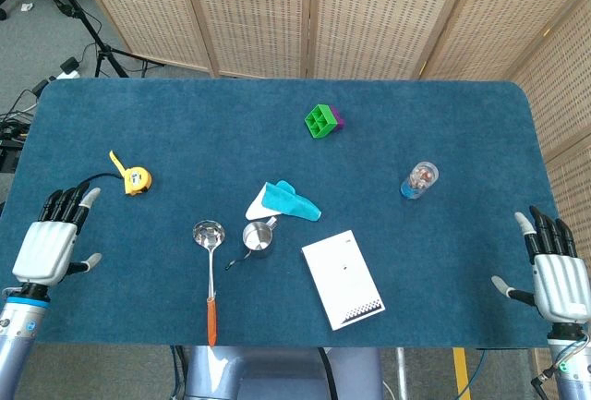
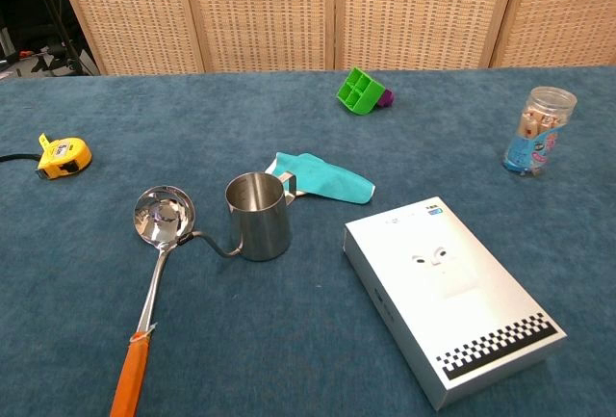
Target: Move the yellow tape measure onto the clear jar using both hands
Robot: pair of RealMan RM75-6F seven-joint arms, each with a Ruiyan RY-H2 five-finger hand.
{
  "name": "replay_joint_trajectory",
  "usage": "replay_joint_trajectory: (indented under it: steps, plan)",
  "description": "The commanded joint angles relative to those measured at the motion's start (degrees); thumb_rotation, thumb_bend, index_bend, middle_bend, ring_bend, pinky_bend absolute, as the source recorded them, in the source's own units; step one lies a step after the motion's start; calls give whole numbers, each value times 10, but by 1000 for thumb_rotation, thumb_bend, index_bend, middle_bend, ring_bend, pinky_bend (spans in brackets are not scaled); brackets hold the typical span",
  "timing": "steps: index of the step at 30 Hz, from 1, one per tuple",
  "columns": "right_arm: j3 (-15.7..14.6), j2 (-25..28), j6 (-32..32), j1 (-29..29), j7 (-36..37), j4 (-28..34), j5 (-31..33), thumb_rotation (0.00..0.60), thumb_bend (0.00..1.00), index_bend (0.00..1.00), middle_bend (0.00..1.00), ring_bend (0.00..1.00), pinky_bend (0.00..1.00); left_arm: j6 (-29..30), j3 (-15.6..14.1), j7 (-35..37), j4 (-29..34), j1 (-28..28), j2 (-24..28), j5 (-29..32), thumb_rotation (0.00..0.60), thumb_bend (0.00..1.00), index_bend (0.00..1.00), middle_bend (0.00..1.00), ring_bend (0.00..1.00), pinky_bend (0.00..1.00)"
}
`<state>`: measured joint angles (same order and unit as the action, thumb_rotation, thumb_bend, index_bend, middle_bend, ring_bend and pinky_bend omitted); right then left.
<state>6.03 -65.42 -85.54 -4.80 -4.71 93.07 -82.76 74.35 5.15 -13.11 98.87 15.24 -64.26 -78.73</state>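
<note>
Count: one yellow tape measure (image 1: pixel 138 179), one clear jar (image 1: pixel 420 179), one ladle (image 1: pixel 210 272), one steel pitcher (image 1: pixel 258 237), one teal cloth (image 1: pixel 284 201), one white box (image 1: pixel 343 278), one green block (image 1: pixel 320 122) with a purple piece (image 1: pixel 339 119) touching it, two hands.
Left hand: the left hand (image 1: pixel 51 241) hovers over the near left edge of the tabletop (image 1: pixel 185 132), released, fingers straight and slightly apart, holding nothing; seen only in the head view.
Right hand: the right hand (image 1: pixel 557 271) hovers over the near right edge, likewise released and holding nothing.
Tape measure place: ahead of the left hand and a little inward, near it but apart.
Tape measure heading: a short yellow length of tape sticks out toward the far left; the long axis runs diagonally from there back to the body. A dark cord lies by its left side.
Jar place: ahead of the right hand and well inward, standing upright, coloured contents inside.
Between: ladle, pitcher, cloth and box lie between the two hands, on the near side of the line from tape measure to jar. The pitcher's thin spout reaches toward the ladle's bowl.
Far side: the green block sits well beyond both hands.
</note>
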Motion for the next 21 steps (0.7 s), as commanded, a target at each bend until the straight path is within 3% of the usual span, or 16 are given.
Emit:
replay_joint_trajectory:
  steps: [1, 10, 21]
  plan:
    - [0, 0, 2, -1, 0, 0, 1, 600, 105, 0, 0, 0, 0, -31, 17, 21, -2, 22, 16, 15, 600, 161, 0, 0, 0, 0]
    - [1, 0, 8, -3, 3, -3, 4, 600, 105, 0, 0, 0, 0, -184, 69, 39, -102, 113, 24, 132, 600, 163, 61, 0, 0, 0]
    - [2, -5, 25, -11, 7, -10, 11, 600, 105, 0, 0, 0, 0, -359, 79, 5, -250, 211, -27, 281, 600, 174, 179, 0, 0, 0]
